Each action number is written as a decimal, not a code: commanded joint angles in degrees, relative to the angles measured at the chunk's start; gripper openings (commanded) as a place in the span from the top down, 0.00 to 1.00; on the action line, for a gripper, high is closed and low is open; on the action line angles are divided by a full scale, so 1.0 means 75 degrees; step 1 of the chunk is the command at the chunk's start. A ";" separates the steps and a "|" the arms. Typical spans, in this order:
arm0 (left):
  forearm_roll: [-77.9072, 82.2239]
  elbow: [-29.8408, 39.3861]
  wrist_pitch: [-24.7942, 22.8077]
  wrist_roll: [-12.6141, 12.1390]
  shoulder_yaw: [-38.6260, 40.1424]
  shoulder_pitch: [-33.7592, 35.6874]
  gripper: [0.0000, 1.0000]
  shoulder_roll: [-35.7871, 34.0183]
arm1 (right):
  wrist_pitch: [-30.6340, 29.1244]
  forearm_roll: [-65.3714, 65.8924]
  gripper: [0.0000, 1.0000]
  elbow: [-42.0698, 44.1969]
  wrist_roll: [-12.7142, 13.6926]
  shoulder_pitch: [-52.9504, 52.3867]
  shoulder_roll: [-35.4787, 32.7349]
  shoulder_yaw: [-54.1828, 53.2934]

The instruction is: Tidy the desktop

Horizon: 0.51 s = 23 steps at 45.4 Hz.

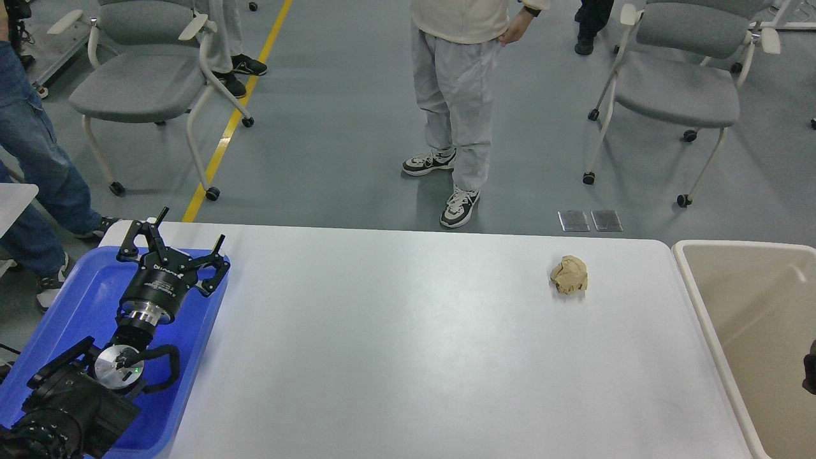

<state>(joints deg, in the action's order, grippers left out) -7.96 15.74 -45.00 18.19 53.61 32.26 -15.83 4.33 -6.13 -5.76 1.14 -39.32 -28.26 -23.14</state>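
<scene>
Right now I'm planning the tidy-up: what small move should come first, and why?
Probably bring the right arm in toward the paper ball. The ball lies alone on the desktop close to the bin, while the open left gripper is far off over the blue tray.

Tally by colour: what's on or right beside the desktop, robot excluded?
Tan: 1, crumpled paper ball on the desktop
Blue: 1, tray at the left end
Beige: 1, bin at the right end
Total: 3
</scene>
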 commanded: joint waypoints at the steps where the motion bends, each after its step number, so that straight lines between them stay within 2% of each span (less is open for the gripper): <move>1: -0.0005 -0.0001 0.0000 0.0012 0.0000 -0.0001 0.00 0.0001 | -0.0470 -0.0120 0.00 -0.1550 -0.0011 -0.0476 -0.0837 -0.2092; 10: -0.0017 -0.0001 0.0000 0.0012 0.0000 -0.0001 0.00 0.0001 | -0.1326 -0.0120 0.00 -0.3391 0.0036 -0.0453 -0.1330 -0.3324; 18: -0.0017 -0.0001 0.0000 0.0012 0.0012 -0.0001 0.00 0.0001 | -0.2661 -0.0388 0.00 -0.4188 0.0036 -0.0453 -0.1236 -0.3524; 23: -0.0017 -0.0001 0.0000 0.0012 0.0012 0.0011 0.00 0.0013 | -0.3014 -0.0916 0.00 -0.4763 0.0024 -0.0464 -0.0921 -0.3524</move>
<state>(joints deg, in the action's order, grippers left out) -8.07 15.73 -45.00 18.28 53.66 32.26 -15.80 -9.84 -8.35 -31.47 1.35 -42.43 -36.50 -45.94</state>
